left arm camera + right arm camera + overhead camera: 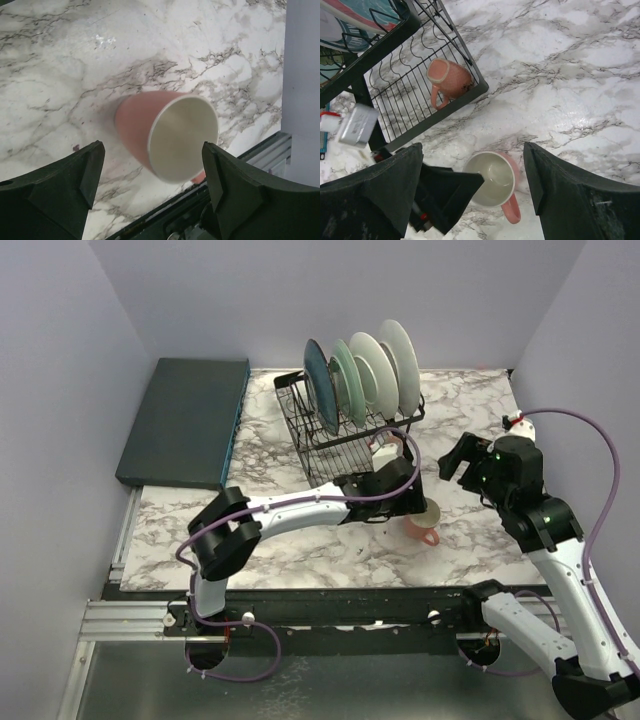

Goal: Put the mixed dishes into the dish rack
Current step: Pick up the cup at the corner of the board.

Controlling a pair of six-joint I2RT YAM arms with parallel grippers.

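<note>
A pink mug with a cream inside stands upright on the marble table, its handle toward the near edge. My left gripper is open around it, with a gap on only one side between fingers and mug. From above, my right gripper looks down on the same mug, open and holding nothing. The black wire dish rack holds several upright plates. A second pink mug lies on its lower tier.
A dark teal flat slab lies at the back left. The left arm stretches across the table in front of the rack. The table's near edge and a metal rail lie just in front of the mug. Grey walls close in both sides.
</note>
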